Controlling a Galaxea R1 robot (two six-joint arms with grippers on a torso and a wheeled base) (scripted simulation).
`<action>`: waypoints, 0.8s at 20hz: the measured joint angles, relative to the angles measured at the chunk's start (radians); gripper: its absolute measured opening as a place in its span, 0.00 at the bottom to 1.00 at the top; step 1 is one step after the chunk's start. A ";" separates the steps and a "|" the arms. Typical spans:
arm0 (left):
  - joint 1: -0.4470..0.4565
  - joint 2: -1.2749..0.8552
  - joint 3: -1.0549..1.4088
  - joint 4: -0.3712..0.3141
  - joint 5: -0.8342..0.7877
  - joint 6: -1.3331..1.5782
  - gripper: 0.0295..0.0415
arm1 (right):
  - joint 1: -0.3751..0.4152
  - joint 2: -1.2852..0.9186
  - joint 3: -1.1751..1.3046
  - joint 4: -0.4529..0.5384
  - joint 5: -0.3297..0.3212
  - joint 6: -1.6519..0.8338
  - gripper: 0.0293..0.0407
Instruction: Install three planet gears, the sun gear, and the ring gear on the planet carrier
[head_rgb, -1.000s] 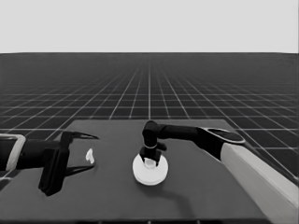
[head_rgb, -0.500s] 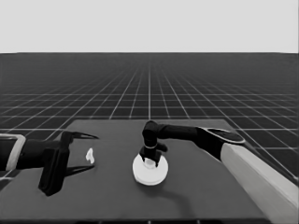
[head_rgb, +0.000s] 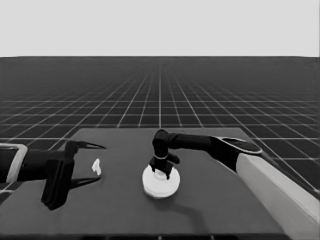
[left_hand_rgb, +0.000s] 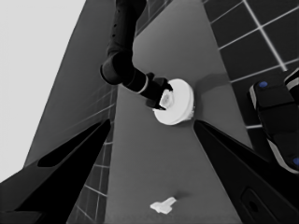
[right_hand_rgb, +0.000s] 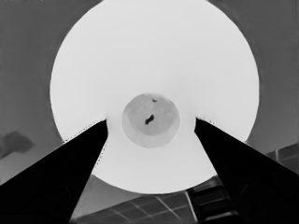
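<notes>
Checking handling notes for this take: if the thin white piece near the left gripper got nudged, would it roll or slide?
The thin white piece looks flat and irregular, so it would probably slide, not roll. Being small, it is likely light. It lies apart from the left gripper.

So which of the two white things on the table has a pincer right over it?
The large white round stack at the table's middle: the right pincer is directly above its centre. The thin white piece lies near the waiting left pincer, unheld.
</notes>
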 joint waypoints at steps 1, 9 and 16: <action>0.000 0.000 0.000 0.000 0.000 0.000 0.75 | 0.000 0.000 0.000 0.000 0.000 0.002 0.80; 0.000 0.000 0.000 0.000 0.000 0.000 0.75 | 0.040 -0.006 0.027 0.036 -0.017 -0.190 0.83; 0.000 0.000 0.000 0.000 0.000 0.000 0.75 | 0.110 -0.011 0.052 0.092 -0.027 -0.479 0.81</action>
